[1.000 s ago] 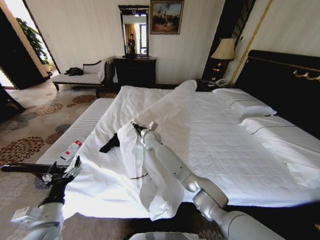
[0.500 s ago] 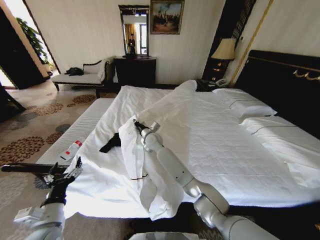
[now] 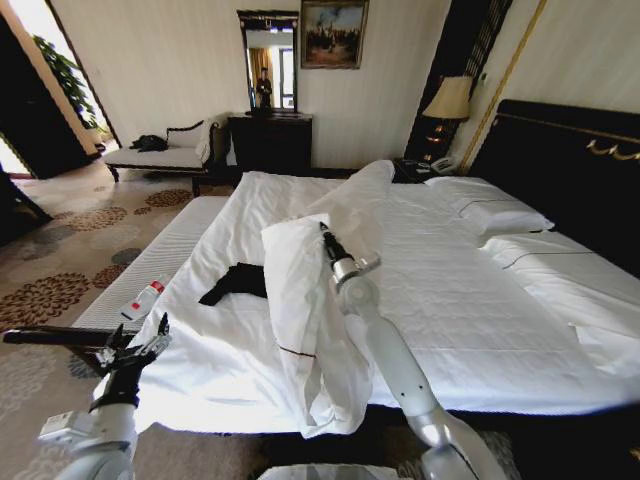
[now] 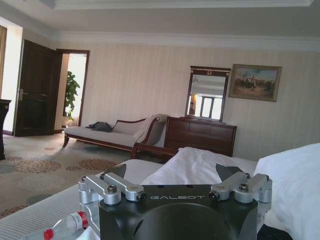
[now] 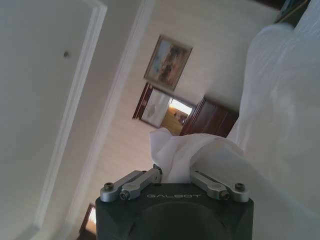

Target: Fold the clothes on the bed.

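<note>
I have the right gripper (image 3: 326, 235) pinched on a fold of the white duvet (image 3: 300, 300), held high so the cover clears the black cotton T-shirt (image 3: 236, 281), which lies crumpled on the white-sheeted bed (image 3: 480, 300) near its foot. Left gripper (image 3: 140, 340) waits low off the bed's corner, fingers spread wide.

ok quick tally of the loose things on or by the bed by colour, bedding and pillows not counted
black: 1, the T-shirt lying on the bed beside the duvet that the right gripper holds up
clear with a red cap: 1, the bottle on the bench near the left gripper
total: 2
</note>
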Available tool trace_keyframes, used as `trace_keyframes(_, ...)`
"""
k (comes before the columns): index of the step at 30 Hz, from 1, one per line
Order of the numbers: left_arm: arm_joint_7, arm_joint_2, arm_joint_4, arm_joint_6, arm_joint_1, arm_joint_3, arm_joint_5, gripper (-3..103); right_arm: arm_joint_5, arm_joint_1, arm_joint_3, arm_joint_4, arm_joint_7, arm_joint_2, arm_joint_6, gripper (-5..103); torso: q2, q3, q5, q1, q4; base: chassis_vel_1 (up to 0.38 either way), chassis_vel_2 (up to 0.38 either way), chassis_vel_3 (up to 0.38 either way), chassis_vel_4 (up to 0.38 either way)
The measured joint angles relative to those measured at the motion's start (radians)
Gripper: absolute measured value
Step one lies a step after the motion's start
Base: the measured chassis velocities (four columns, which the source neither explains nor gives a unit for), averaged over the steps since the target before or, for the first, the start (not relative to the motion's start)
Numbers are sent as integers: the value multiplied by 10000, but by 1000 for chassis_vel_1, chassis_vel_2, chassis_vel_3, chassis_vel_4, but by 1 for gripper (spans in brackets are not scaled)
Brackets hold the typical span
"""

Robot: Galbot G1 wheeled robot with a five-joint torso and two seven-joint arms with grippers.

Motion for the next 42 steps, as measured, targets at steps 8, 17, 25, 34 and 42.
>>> trace_keyframes(8, 2, -5, 4, 4, -60, 194, 48, 100, -292, -1777, 1593, 1266, -296, -345, 236, 2, 1, 0, 0, -1, -2, 0, 0, 0, 0)
trace_keyframes(17, 1, -42, -185, 11, -78, 419, 73, 100, -74, -4222, 4677, 3586, -169, -678, 578, 2, 0, 1, -1, -1, 0, 0, 0, 0, 0)
trace_keyframes(25, 0, -6, -325, 28, -128, 508, 14, 100, 149, -5472, 6228, 4579, -45, -818, 816, 2, 1, 0, -2, -2, -1, 0, 0, 0, 0)
trace_keyframes(34, 1, 131, -352, 30, -225, 668, -41, 100, 272, -6666, 7917, 5407, 1024, -1284, 1037, 2, 1, 2, -2, -1, 1, 0, 0, 0, 0)
trace_keyframes(42, 1, 393, -173, 30, -512, 621, -316, 100, 529, -7828, 10130, 5724, 2065, -1121, 1352, 2, 1, 2, -3, -1, -1, 0, 0, 0, 0)
